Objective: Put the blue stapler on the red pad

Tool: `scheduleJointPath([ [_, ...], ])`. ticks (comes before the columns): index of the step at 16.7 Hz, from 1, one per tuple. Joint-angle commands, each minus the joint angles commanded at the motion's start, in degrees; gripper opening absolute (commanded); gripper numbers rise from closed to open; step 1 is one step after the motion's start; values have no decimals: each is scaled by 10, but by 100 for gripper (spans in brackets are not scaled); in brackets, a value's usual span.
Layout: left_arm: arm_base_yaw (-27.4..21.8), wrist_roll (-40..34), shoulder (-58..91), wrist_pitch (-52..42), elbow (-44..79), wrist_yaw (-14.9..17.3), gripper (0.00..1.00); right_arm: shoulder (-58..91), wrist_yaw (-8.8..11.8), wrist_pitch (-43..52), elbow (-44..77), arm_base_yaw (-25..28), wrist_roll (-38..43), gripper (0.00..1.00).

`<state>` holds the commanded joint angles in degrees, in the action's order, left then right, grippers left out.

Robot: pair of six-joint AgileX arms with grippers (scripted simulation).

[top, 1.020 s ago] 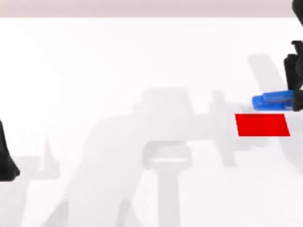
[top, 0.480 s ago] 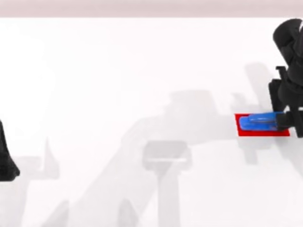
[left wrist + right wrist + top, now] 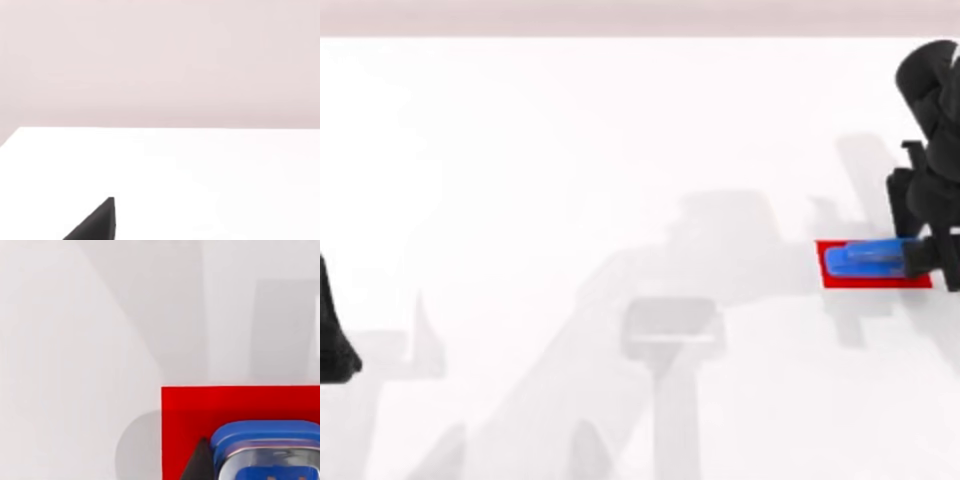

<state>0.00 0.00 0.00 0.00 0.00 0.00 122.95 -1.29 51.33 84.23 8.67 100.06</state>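
Gripping the blue stapler [image 3: 865, 258] by its right end, the right gripper [image 3: 925, 256] fingers are setting it down, lining it over the red pad [image 3: 840, 279]; the left arm is sitting parked.

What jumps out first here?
The blue stapler lying over the red pad at the table's right side, the only colour on a white table. The right tool is at the stapler's right end; the left arm sits parked at the left edge.

Right gripper [image 3: 920, 258] low at table's right; left arm [image 3: 334, 340] parked.
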Motion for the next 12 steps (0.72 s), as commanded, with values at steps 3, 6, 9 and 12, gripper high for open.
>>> scheduleJointPath([
  [3,0,0,0,0,0,0,100,0,0,0,0,0,0,68],
  [6,0,0,0,0,0,0,100,0,0,0,0,0,0,90],
  [9,0,0,0,0,0,0,100,0,0,0,0,0,0,100],
  [12,0,0,0,0,0,0,100,0,0,0,0,0,0,100],
])
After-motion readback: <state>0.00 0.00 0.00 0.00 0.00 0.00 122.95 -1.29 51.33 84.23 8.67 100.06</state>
